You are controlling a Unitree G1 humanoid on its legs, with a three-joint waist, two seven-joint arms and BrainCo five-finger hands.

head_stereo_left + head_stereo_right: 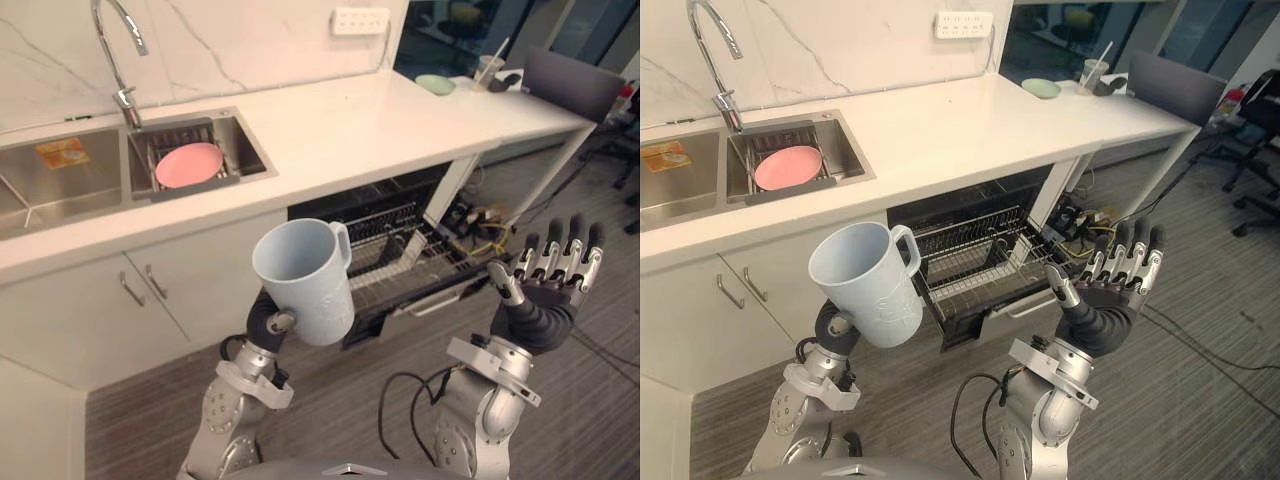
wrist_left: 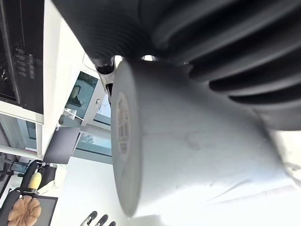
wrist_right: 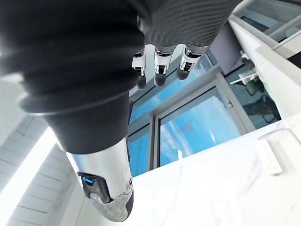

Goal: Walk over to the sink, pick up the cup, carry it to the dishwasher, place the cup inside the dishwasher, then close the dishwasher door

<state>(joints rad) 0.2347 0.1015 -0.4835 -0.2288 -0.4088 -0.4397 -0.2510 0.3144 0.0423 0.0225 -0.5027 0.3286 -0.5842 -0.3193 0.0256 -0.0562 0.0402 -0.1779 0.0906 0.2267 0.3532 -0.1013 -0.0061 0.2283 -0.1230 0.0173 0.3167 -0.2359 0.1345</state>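
The pale blue cup (image 1: 303, 282) sits upright in the left hand (image 1: 272, 320), gripped low on its body, short of the open dishwasher (image 1: 400, 245). It looks rigid, light, probably slick plastic. The right hand (image 1: 556, 268) is spread and empty.

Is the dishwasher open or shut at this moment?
Open: the dishwasher has its wire rack pulled out from under the counter.

The pale blue plastic cup (image 1: 305, 275) hides part of the left hand (image 1: 274, 322); its thumb shows on the cup's wall. The steel double sink (image 1: 70, 200) is cut off at the edge. Small objects (image 1: 490, 70) at the far end of the white countertop (image 1: 380, 125) include a pale green dish and a cup with a straw.
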